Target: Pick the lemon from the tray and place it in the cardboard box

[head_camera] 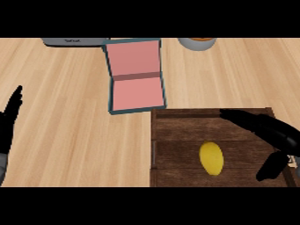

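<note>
While the lemon (211, 158) lies untouched near the middle of the tray (178, 132), the right hand (283, 135) hovers over the tray's right side. Its fingers are straight and spread wide from the thumb, holding nothing, and it is near the lemon but apart from it. The box (137, 78) lies open on the counter (61, 110), pink inside, at the tray's far left corner. The left hand (1, 128) rests at the left edge, fingers straight. A grey appliance (74, 41) and a cup (198, 43) stand at the far edge.
</note>
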